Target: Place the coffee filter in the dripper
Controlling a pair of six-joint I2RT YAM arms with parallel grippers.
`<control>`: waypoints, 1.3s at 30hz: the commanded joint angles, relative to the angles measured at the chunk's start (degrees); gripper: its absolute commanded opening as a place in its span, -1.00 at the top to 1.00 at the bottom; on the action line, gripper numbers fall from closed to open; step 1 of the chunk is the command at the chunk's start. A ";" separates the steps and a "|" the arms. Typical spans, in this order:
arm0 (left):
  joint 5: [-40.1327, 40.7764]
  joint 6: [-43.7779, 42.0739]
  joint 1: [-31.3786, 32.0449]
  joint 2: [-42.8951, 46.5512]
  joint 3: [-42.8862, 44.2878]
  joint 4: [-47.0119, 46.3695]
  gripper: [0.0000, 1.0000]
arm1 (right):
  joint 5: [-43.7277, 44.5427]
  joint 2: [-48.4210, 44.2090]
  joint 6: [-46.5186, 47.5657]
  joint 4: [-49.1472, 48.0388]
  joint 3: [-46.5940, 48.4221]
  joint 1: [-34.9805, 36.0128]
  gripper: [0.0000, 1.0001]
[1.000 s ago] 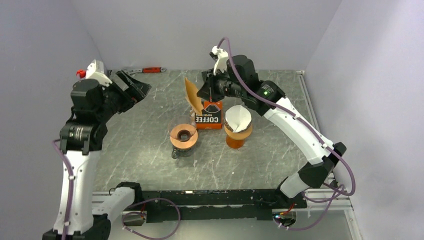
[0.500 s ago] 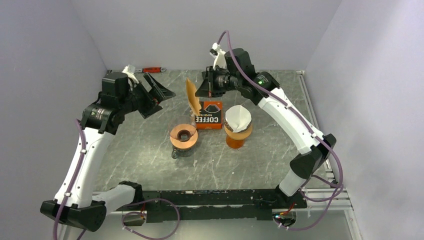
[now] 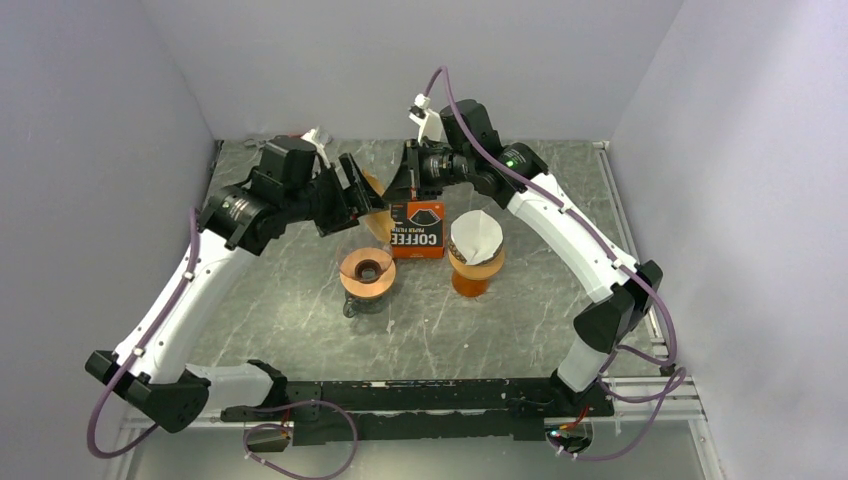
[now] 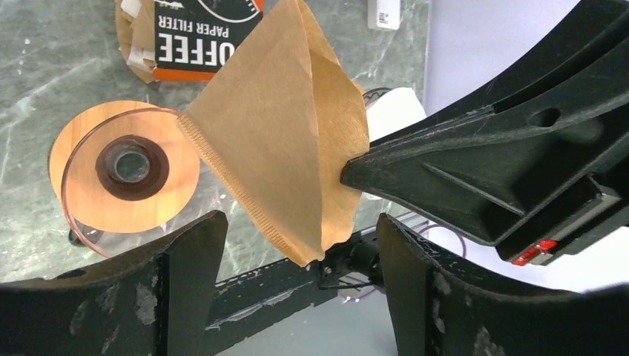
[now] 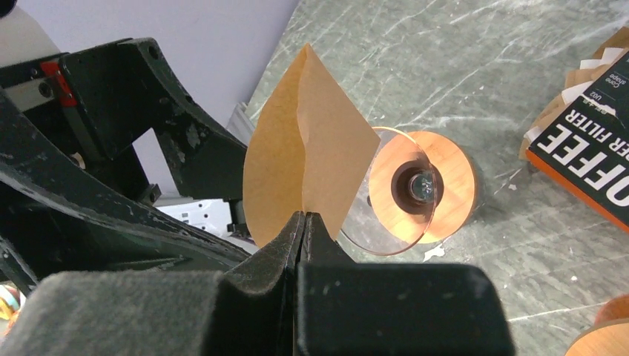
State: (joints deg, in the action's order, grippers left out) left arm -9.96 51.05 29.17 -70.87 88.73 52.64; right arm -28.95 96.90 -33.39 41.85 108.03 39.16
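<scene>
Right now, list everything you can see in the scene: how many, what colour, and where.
brown filter: one, brown, in the air near the empty dripper
empty dripper: one, copper and clear glass, table centre
filter box: one, orange and black, just behind the empty dripper
orange dripper: one, orange, right of the box, white filter in it
table: one, grey marbled
right arm: one, white and black, jaws shut on the brown filter
left arm: one, white and black, jaws open either side of that filter
</scene>
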 commanded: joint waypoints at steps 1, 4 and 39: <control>6.46 -1.74 2.51 -1.82 4.27 4.70 -0.55 | -1.36 -0.71 -0.98 -1.28 0.61 0.22 1.00; 9.66 -1.51 3.38 -3.04 6.15 7.68 -0.38 | -1.84 -0.51 -1.26 -1.15 0.82 0.20 1.00; 11.33 0.42 3.48 -1.46 8.04 11.94 1.00 | 11.22 5.53 9.28 8.10 9.21 8.13 0.08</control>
State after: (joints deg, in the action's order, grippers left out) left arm 3.16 49.63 32.49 -72.20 94.32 65.17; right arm -25.32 100.29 -28.12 46.06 110.89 45.15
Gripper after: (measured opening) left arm 0.011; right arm 0.429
